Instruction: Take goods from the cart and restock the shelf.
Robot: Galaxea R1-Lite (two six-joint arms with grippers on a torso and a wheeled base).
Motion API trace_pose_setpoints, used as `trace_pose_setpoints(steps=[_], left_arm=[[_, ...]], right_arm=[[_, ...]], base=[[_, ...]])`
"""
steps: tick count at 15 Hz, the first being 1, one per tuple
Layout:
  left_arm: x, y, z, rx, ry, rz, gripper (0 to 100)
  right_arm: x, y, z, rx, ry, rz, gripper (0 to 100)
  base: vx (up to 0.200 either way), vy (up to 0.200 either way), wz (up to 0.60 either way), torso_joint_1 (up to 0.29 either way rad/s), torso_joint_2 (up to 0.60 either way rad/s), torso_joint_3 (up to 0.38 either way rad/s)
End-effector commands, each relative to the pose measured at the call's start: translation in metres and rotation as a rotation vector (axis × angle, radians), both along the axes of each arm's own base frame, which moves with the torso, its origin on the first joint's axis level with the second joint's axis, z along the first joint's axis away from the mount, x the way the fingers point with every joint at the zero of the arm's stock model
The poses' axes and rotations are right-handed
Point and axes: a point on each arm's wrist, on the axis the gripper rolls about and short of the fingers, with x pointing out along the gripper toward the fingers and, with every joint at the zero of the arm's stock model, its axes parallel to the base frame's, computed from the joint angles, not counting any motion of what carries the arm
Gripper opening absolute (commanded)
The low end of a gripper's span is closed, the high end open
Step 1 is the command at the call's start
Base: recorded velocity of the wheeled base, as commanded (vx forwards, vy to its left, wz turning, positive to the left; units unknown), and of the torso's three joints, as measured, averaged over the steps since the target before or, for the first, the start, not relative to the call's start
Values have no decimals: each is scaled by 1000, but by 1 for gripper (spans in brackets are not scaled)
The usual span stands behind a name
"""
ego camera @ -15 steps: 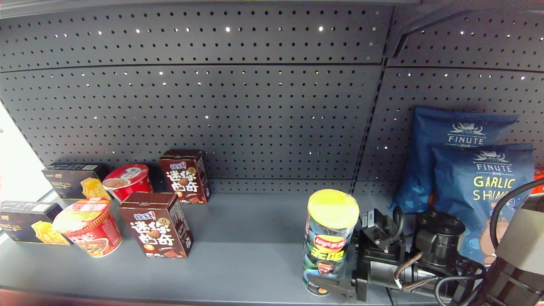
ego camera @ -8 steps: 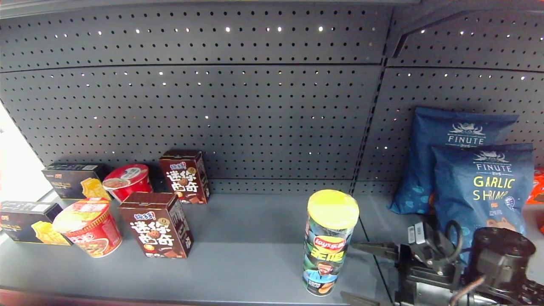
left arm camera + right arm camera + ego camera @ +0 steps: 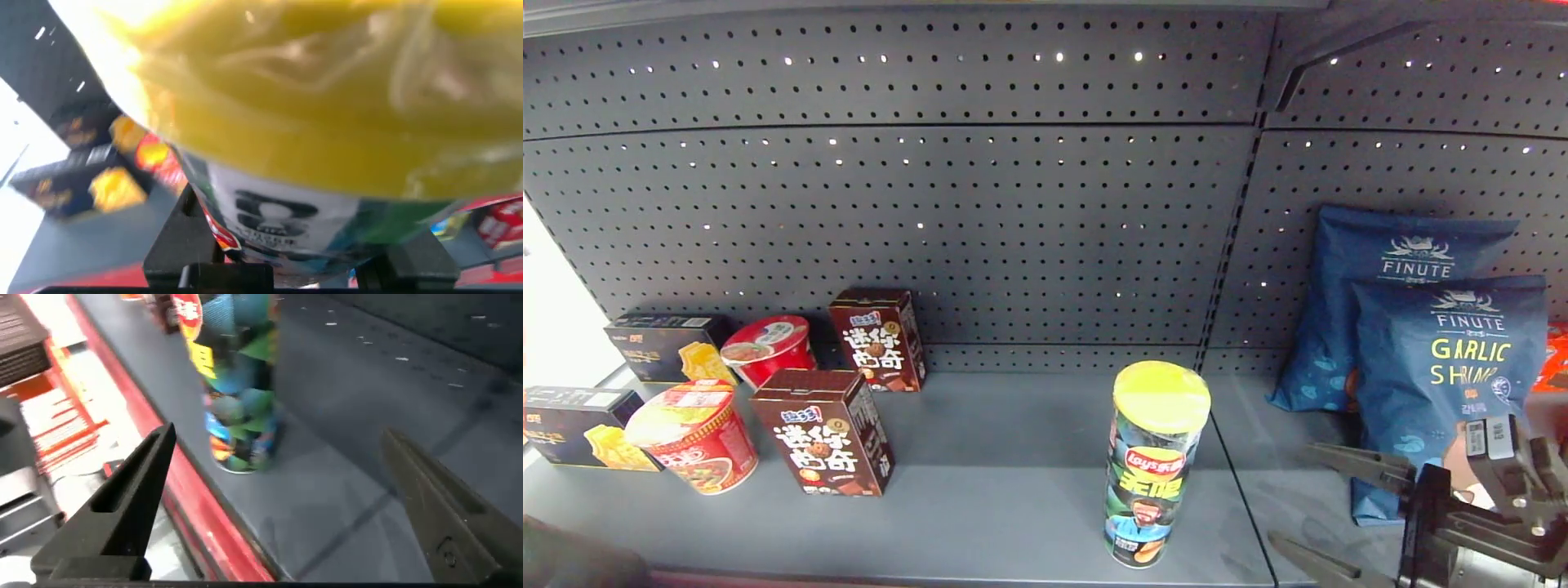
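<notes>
Your right claw [image 3: 1339,513] has its jaws wide apart and grips nothing. The shelved can [image 3: 1156,465] is a tall cylinder with a flat yellow lid and a glossy green-blue wrap. It stands upright on the grey metal shelf [image 3: 1013,506], near the claw on its left and not touching it. Crinkly blue snack bags [image 3: 1445,367] with white and yellow lettering lean just behind the claw. Your left claw [image 3: 298,249] is clamped on the held can [image 3: 286,216], whose yellow lid faces the camera. Brown boxes [image 3: 825,433] sit well off to the left.

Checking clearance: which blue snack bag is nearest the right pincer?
The front blue snack bag, overlapping the rear bag; the right pincer is beside its lower corner.
</notes>
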Motion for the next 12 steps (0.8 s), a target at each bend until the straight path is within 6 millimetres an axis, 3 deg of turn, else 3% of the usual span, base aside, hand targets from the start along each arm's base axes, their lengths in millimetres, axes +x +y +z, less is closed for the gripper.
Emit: trace_pose_setpoints(steps=[1, 3, 6, 7, 9, 12], left_arm=[[26, -5, 18, 5, 64, -86, 0], [41, -9, 20, 5, 109, -136, 0], [60, -13, 26, -1, 140, -213, 0], [72, -15, 28, -3, 150, -248, 0], [86, -24, 28, 3, 175, -318, 0], [118, -41, 20, 16, 239, -401, 0]], right_arm=[[-2, -8, 19, 22, -61, -54, 100], [3, -11, 32, 17, -69, -163, 100], [-13, -14, 42, -28, -27, -310, 100], [-34, -18, 44, -68, 4, -369, 100], [-57, -26, 48, -88, 7, -421, 100], [-78, -40, 48, -124, 44, -440, 100]], base=[[0, 0, 0, 0, 0, 0], [0, 0, 0, 0, 0, 0], [0, 0, 0, 0, 0, 0], [0, 0, 0, 0, 0, 0], [0, 0, 0, 0, 0, 0], [0, 0, 0, 0, 0, 0]])
